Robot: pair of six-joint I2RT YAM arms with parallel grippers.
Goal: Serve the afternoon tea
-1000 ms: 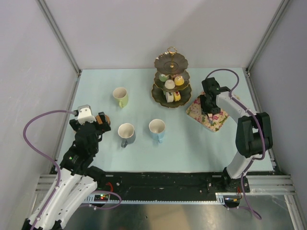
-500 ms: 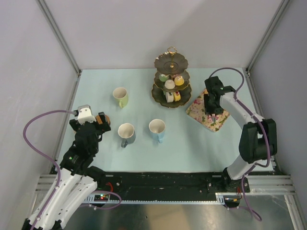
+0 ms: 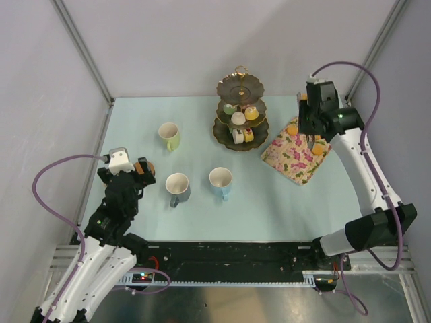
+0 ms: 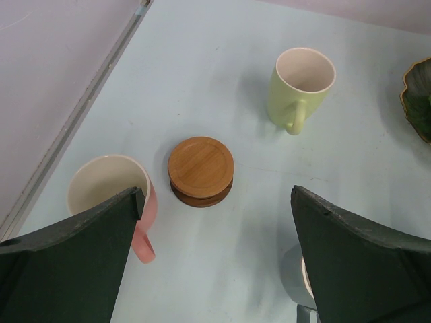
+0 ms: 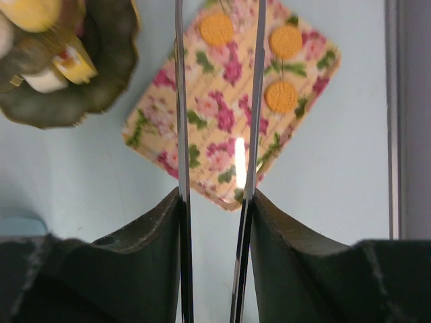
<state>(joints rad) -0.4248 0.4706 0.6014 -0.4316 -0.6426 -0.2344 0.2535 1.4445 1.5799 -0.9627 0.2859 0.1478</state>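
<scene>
Right fingers (image 3: 314, 138), narrowing and gripping a biscuit, are lifting off the tray (image 3: 293, 161), leaving its other biscuits (image 3: 291, 128) unserved; left fingers (image 3: 140, 168) are waiting wide.

We find cakes (image 3: 244, 116) on the gold-rimmed stand (image 3: 241, 85); yellow-green mug (image 3: 169, 136), grey mug (image 3: 178, 188), blue mug (image 3: 221, 182) and pink mug (image 4: 108, 185) upright; stacked coasters (image 4: 201, 168) beside pink.

I count four mugs: yellow-green (image 3: 169, 135), grey (image 3: 178, 187), blue (image 3: 221, 182), pink (image 4: 108, 195). One three-tier stand (image 3: 240, 85) with five small cakes (image 3: 238, 119) showing, one floral tray (image 3: 289, 160) carrying three orange rounds (image 5: 280, 95). One coaster stack (image 4: 200, 169), two discs as far as I can tell.
</scene>
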